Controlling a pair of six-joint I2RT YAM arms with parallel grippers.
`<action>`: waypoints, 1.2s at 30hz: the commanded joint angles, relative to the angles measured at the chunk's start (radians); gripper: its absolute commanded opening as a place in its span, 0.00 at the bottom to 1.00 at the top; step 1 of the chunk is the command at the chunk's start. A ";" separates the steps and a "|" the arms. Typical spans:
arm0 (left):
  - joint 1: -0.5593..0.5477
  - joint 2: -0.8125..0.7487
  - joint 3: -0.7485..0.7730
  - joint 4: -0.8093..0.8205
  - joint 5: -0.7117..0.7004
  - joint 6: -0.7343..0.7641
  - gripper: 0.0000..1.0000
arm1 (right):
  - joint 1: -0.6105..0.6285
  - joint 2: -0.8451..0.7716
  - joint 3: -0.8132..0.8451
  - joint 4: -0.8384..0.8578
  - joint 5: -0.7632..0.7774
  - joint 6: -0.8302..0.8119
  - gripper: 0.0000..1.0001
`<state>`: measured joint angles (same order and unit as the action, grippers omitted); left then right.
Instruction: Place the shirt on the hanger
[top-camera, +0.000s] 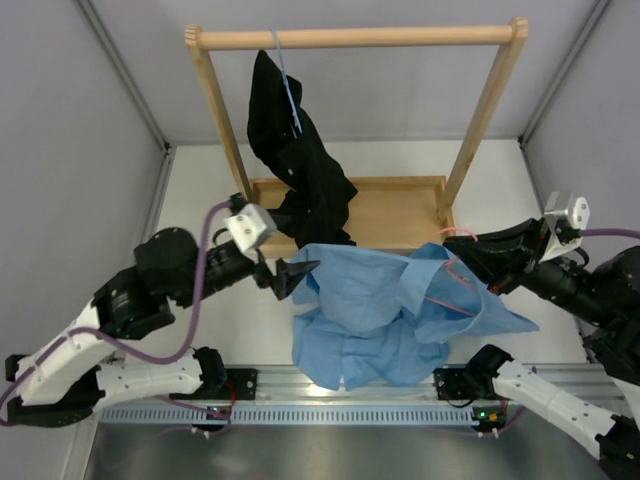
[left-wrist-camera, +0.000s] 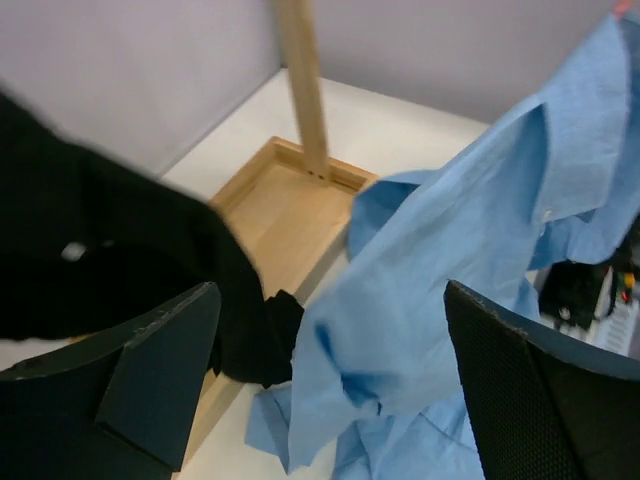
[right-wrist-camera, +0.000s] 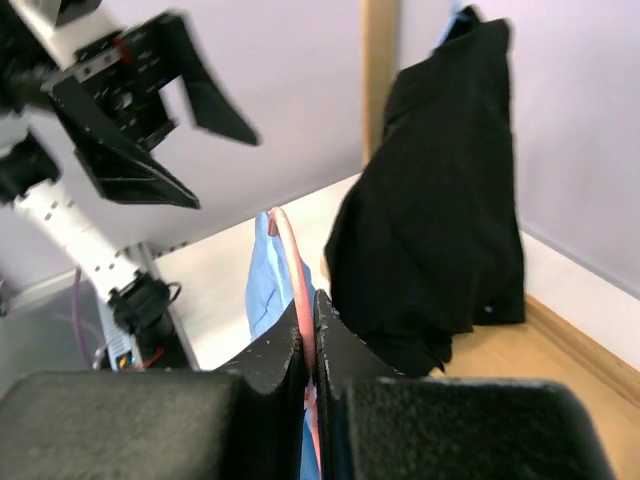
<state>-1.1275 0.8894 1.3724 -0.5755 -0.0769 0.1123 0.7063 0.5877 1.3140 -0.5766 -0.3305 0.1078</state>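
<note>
The light blue shirt (top-camera: 385, 315) hangs crumpled in mid-table, its lower part resting on the table. The pink hanger (top-camera: 452, 272) runs through its collar side. My right gripper (top-camera: 480, 265) is shut on the hanger's wire (right-wrist-camera: 288, 250) and holds it up, with the shirt (right-wrist-camera: 262, 285) draped below. My left gripper (top-camera: 296, 276) is open and empty at the shirt's left edge. In the left wrist view the shirt (left-wrist-camera: 450, 250) hangs just beyond the two spread fingers (left-wrist-camera: 150, 385).
A wooden rack (top-camera: 360, 38) stands at the back on a wooden base tray (top-camera: 400, 215). A black shirt (top-camera: 300, 175) hangs from it on a thin light-blue hanger (top-camera: 290, 90), close behind my left gripper. Grey walls close in on both sides.
</note>
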 joint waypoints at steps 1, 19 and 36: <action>0.000 -0.108 -0.143 0.046 -0.316 -0.158 0.95 | 0.010 0.015 0.099 -0.028 0.172 0.041 0.00; 0.000 -0.090 -0.544 0.563 -0.305 -0.172 0.86 | 0.012 0.127 0.346 -0.172 -0.013 0.033 0.00; 0.000 -0.222 -0.644 0.533 -0.510 -0.260 0.00 | 0.009 0.100 0.341 -0.206 0.030 0.001 0.00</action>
<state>-1.1278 0.7452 0.7418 -0.0345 -0.5095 -0.1181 0.7063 0.7006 1.6382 -0.7959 -0.3248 0.1223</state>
